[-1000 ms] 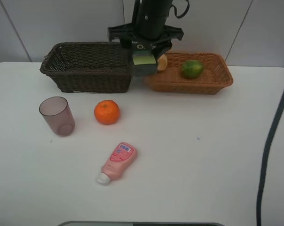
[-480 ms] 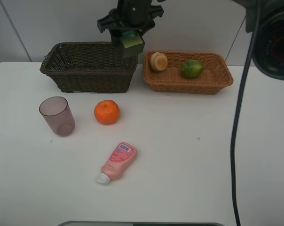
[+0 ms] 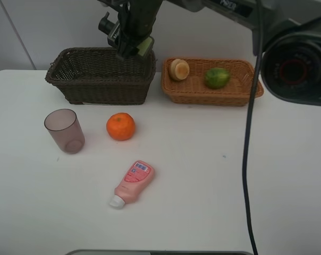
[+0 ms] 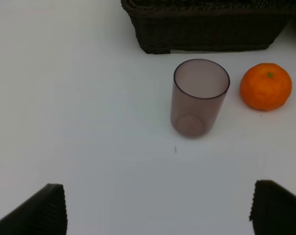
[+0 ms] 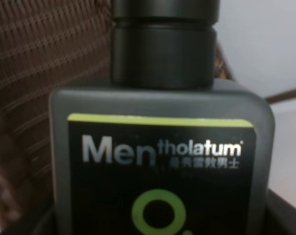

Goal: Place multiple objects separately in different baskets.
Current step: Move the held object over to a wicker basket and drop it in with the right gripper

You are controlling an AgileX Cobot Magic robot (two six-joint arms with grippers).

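— Where is the bottle (image 5: 160, 147) riding?
— Near me, my left gripper (image 4: 158, 215) is hanging wide apart, facing the cup (image 4: 199, 95). Farther back, my right gripper (image 3: 129, 42) is clamping the bottle, cap leading, above the dark basket's (image 3: 96, 87) right end.

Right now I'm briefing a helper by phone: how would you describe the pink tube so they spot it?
Start at the dark brown wicker basket at the back left of the white table. Come toward the near edge, past the orange, and the pink squeeze tube lies on its side there. Unlike the upright purple cup nearby, it is opaque pink with a white cap.
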